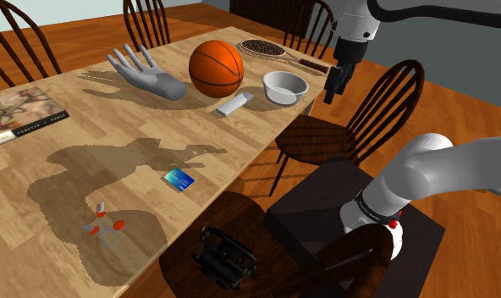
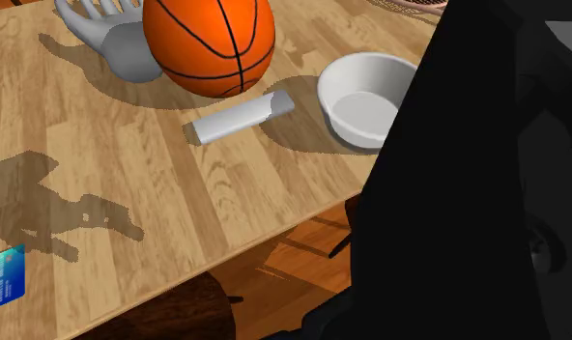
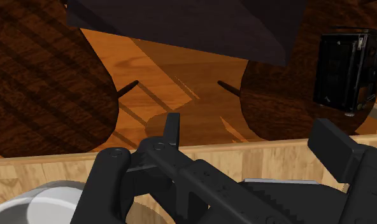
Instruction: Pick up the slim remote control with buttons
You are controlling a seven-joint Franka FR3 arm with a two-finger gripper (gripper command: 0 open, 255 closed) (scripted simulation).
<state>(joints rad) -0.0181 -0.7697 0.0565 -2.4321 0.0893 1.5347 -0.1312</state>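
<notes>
Here, lettering along the spine of a book (image 1: 20, 114) is seen but cannot be read, nor can the print on a blue card (image 1: 178, 179). A white bowl (image 2: 371, 70) is shown with only its pale floor inside. The slim grey remote control (image 2: 238, 118) is laid flat on the wooden table (image 2: 129, 174), between the bowl and a basketball (image 2: 209, 43), just beside both. The black gripper (image 1: 333, 87) is held past the table's edge, jaws parted wide, nothing clasped
</notes>
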